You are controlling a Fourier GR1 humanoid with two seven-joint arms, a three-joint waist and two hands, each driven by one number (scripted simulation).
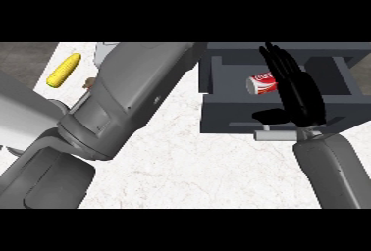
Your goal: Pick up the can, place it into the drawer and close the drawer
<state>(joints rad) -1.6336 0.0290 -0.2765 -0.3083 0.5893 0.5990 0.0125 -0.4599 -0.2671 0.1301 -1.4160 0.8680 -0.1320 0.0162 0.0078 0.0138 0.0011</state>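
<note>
The red can (262, 84) lay on its side inside the open dark drawer (217, 105), near the drawer's middle. It was not in any hand. The right hand (299, 93) was over the drawer, just to the right of the can, with its long black fingers held out straight and its thumb sticking out to the left above the drawer's front. It held nothing. A small grey handle (277, 135) stuck out of the drawer's front, right under that hand. The left arm (123, 105) was big and grey and crossed the white surface (196, 171) on the left side, but its hand could not be seen, so I cannot tell what it was doing. A yellow ear of corn (64, 70) lay far off on the left, well away from the drawer. The can looked light and hard, with a smooth, shiny skin that could slip. It was round, so it could roll about when the drawer moved. If it had to be picked up again, the best place to hold it would be around its middle, with the fingers on one side and the thumb on the other. The can part looked done, so the next job was likely to push the drawer's front until it shut.
</note>
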